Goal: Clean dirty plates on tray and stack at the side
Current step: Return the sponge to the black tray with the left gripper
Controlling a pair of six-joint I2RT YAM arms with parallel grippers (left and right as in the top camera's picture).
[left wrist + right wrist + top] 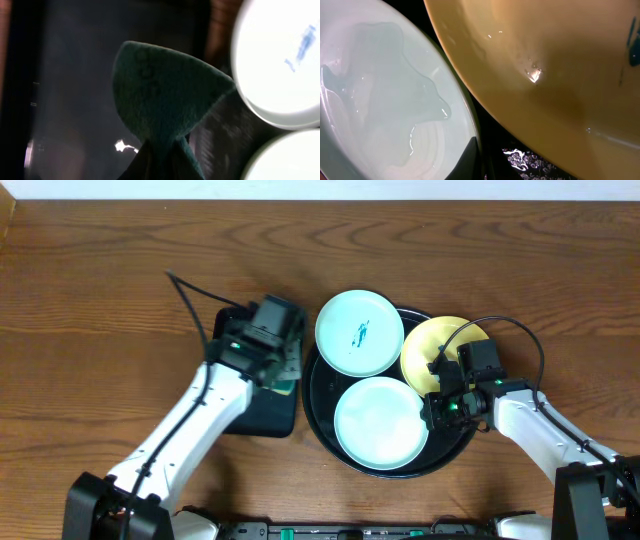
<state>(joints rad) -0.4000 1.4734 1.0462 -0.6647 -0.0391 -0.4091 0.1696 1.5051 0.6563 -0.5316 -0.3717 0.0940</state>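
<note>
Within round black tray (320, 385): smudged mint plate (360, 332) at far left, overlapping rim; wet, clean mint plate (381, 423) at near side; yellow plate (425, 350) tilted at right. Clamped tight in left end effector (162, 160): green sponge (165, 95), over rectangular black tray (265, 415). Closed at right end effector (437, 398), against near mint plate edge; hold unconfirmed.

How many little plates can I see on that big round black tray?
3. A smudged mint plate at the far side, a clean-looking mint plate at the front, and a yellow plate on the right, partly under the right arm.
</note>
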